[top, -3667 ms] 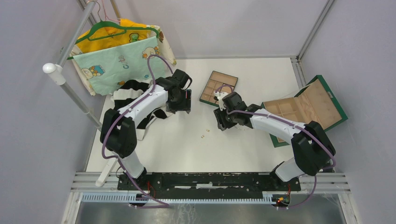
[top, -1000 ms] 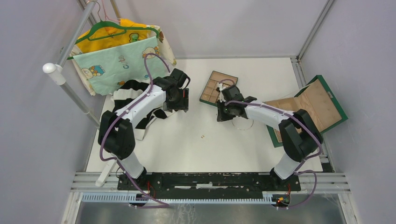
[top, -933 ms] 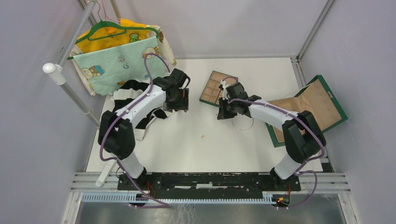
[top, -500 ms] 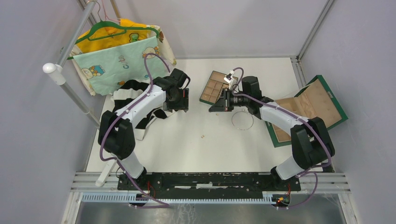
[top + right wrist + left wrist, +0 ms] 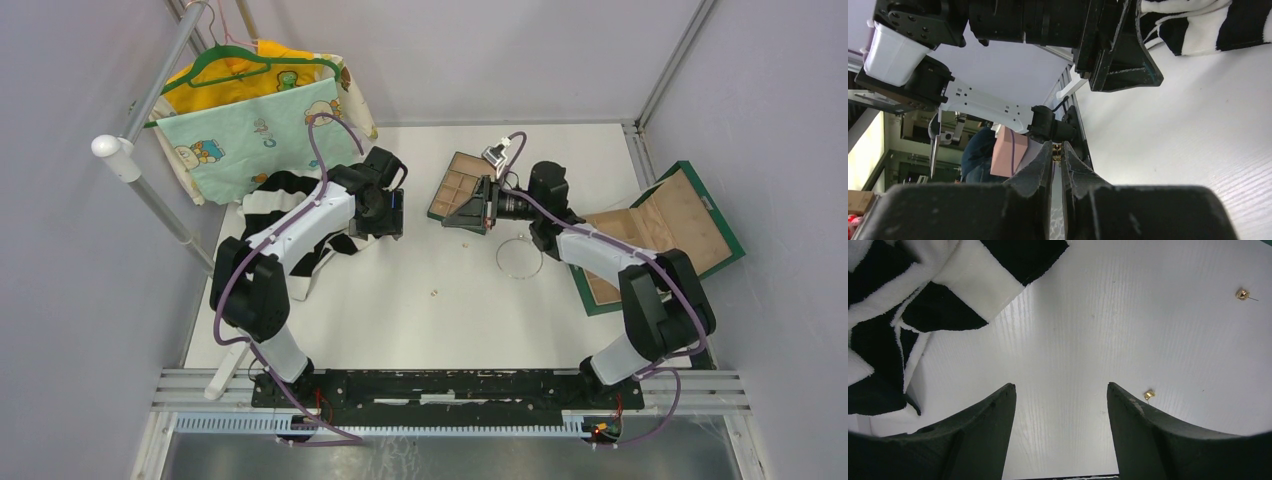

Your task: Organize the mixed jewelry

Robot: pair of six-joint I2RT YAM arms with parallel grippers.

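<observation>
My right gripper (image 5: 447, 222) is lifted off the table and points left, beside the tan compartment tray (image 5: 441, 187). It is shut on a tiny gold piece (image 5: 1057, 152), pinched at the fingertips (image 5: 1057, 145). The thin silvery wire hoop (image 5: 520, 257) lies flat on the table, below the right wrist. Another gold piece (image 5: 434, 293) lies on the white table nearer the front. My left gripper (image 5: 392, 224) hangs over the table by the striped cloth, open (image 5: 1060, 386) and holding nothing. Two gold pieces (image 5: 1148, 395) (image 5: 1242, 294) lie to its right.
A black-and-white striped cloth (image 5: 290, 195) lies under the left arm. Children's clothes hang from a green hanger (image 5: 250, 110) at the back left. An open green box with tan lining (image 5: 690, 215) stands at the right edge.
The right gripper has risen from the table and swung up and left toward the tray, uncovering the wire hoop. One gold piece has gone from the table. The left arm is still.
</observation>
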